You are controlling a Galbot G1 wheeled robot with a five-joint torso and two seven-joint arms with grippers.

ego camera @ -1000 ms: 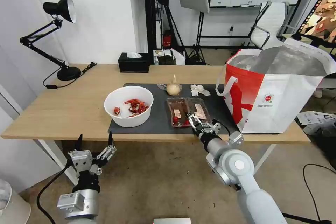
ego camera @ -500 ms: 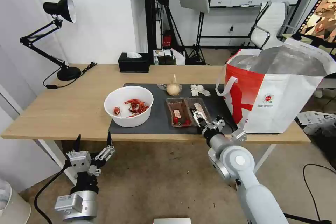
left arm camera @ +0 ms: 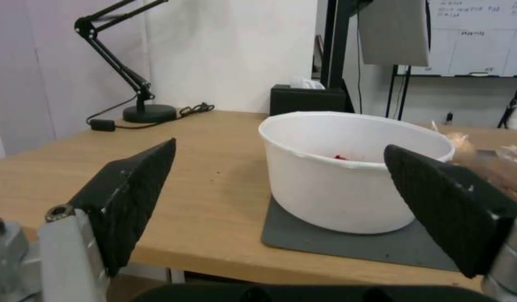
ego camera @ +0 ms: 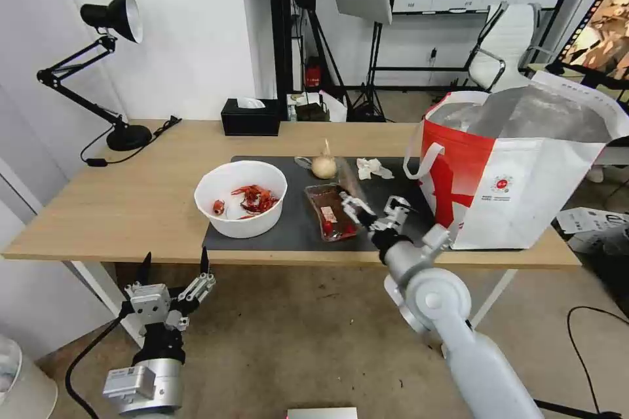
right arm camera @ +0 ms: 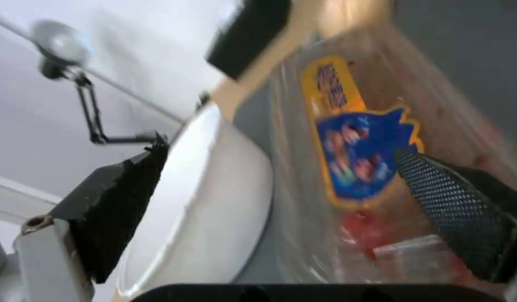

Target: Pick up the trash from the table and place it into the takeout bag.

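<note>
The long light-wood bench (ego camera: 131,203) is seen carrying a large dark grey rectangular mat (ego camera: 295,229), on which most of the trash is laid out. The right gripper (ego camera: 372,209) is held over the near part of the mat, rolled to one side, its fingers spread, with one edge of the clear two-part plastic tray with brown residue (ego camera: 331,209) lying between them; no firm pinch is made. The tray is seen tilted, one half raised on edge, and a blue-and-yellow label is shown on it in the right wrist view (right arm camera: 353,138). The white round bowl of red crayfish shells (ego camera: 241,198) is set on the mat's left end, just beside the tray. The small tan knotted bundle (ego camera: 324,165) and the crumpled white tissue (ego camera: 372,168) are found at the far edge of the mat, near each other. The large white-and-red takeout bag with silver foil lining (ego camera: 524,170) is stood open on the right end of the bench. The left gripper (ego camera: 173,268) is held above bench height, just in front of the near edge, fingers spread wide and nothing between them, pointed toward the bowl (left arm camera: 348,167). A black tissue box (ego camera: 250,116) and a black desk lamp (ego camera: 111,19) are placed toward the far side.
</note>
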